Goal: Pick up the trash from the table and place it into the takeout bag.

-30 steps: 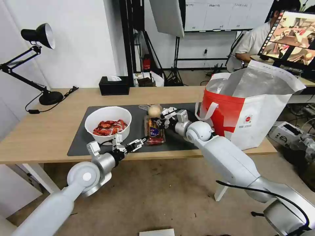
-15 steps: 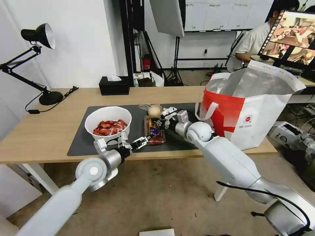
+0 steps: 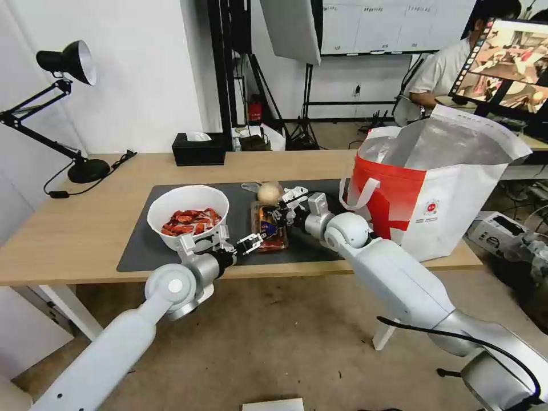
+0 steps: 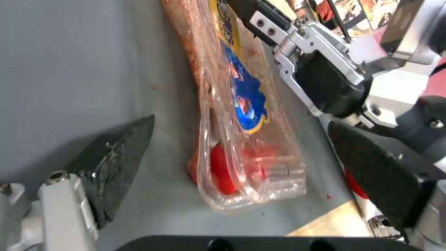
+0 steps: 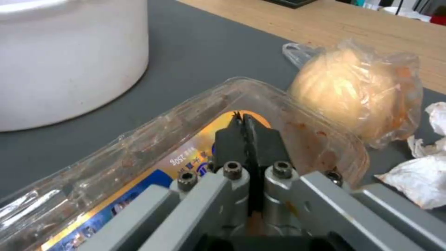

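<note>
Tray (image 3: 269,227) of clear plastic lies on the dark mat (image 3: 142,245) in the head view, just right of the white bowl (image 3: 188,215) of red shells and well left of the takeout bag (image 3: 439,188), which stands upright at the table's (image 3: 68,228) right end. A wrapped beige ball (image 3: 269,192) sits at the tray's far end. The left gripper (image 3: 252,240) reaches to the tray's near left corner, fingers apart. The right gripper (image 3: 281,212) rests over the tray's right side.

From the left wrist, the tray (image 4: 241,115) (blue and yellow label, red scraps inside) lies between the two spread black pads (image 4: 116,157) of the left gripper (image 4: 251,167), neither pad touching it. The right gripper's metal body (image 4: 325,69) sits on the tray's far side.

From the right wrist, the right gripper (image 5: 245,127) has its fingers pressed together, tips down on the tray's lid (image 5: 139,157); whether they pinch the plastic is unclear. The ball (image 5: 348,94) lies just beyond the tray, crumpled tissue (image 5: 427,174) beside it, and the bowl (image 5: 69,59) across the mat (image 5: 195,52).
</note>
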Controlling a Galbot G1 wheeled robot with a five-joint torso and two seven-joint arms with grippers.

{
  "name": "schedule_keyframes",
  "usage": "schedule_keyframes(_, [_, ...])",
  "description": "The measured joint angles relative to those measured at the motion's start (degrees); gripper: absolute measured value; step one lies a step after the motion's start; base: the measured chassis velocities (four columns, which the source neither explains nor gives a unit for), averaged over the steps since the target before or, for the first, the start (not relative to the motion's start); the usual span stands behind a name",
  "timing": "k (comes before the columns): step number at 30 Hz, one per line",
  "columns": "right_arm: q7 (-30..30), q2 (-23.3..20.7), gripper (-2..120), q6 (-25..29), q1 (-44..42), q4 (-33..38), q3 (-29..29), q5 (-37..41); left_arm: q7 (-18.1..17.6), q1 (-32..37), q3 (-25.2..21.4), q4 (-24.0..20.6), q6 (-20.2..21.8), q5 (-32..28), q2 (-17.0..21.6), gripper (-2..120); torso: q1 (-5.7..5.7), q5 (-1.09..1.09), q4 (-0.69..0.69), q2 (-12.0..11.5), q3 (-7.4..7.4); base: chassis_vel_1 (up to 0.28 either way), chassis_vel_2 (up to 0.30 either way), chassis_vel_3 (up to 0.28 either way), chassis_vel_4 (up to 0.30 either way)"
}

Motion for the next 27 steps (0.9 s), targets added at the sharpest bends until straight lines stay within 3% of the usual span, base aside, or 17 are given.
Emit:
schedule_keyframes(6, [0.14, -0.19, 0, -0.01, -0.04, 0.05, 0.05, 0.13, -0.49, -0.48, 0.41, 0.6, -0.39, 0.02, -0.57, 99, -0.01, 0.0, 0.0, 0.0, -0.01, 0.0, 0.0, 0.0, 0.0])
schedule_keyframes(27, [1.25, -1.51, 0, -0.02, -1.06, 2.89, 1.18, 2.59, -2.19, -0.9, 0.53, 0.66, -1.35, 0.18, -0.3, 25, 0.0, -0.01, 0.0, 0.0, 0.0, 0.0, 0.0, 0.0, 0.0])
